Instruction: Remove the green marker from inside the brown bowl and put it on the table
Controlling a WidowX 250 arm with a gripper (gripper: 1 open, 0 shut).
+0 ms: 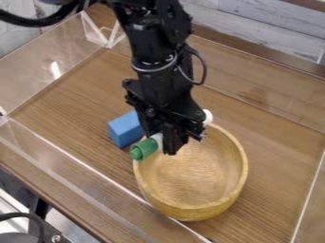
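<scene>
The black gripper (169, 142) points straight down over the left rim of the brown bowl (222, 195) and is shut on the green marker (143, 149). The marker's green cap end sticks out to the left of the fingers just above the bowl's rim. Its white barrel is partly hidden behind the fingers. The round, light tan bowl sits on the wood-grain table (76, 95) at the front right, and the part of its inside that shows holds nothing.
A blue rectangular block (124, 130) lies on the table just left of the bowl and the gripper, close to the marker's cap. Clear acrylic walls (51, 157) edge the tabletop at the left and front. The arm rises toward the top of the view.
</scene>
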